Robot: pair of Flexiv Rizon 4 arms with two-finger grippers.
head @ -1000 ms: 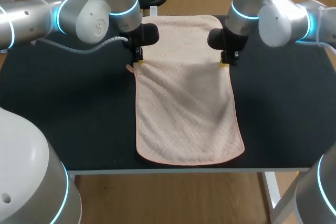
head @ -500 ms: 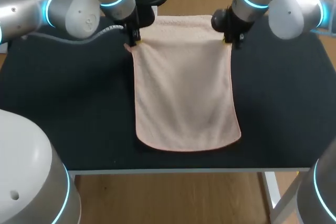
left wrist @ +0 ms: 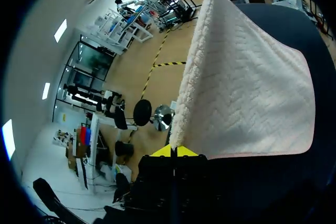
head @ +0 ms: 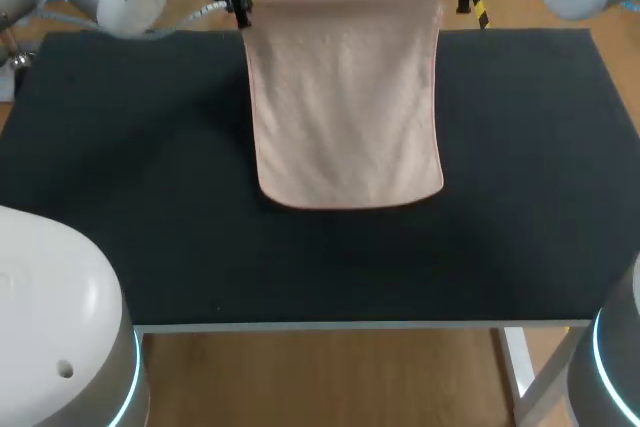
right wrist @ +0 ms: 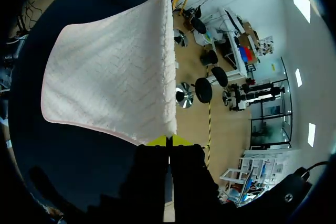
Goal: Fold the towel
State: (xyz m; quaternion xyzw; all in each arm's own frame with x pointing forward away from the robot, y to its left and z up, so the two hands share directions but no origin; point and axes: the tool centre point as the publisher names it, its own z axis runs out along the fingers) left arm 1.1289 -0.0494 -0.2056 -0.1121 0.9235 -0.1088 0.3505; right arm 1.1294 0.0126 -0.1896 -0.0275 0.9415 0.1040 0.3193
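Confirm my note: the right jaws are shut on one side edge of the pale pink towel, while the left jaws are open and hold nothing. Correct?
Not quite. The left jaws are not open: the left wrist view shows them shut on the other side edge of the pale pink towel. The right jaws are shut on their edge, as you noted.

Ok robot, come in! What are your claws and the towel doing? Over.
Left claw shut on towel side edge. Right claw shut on the other side edge. Towel stretched between them, over the table.
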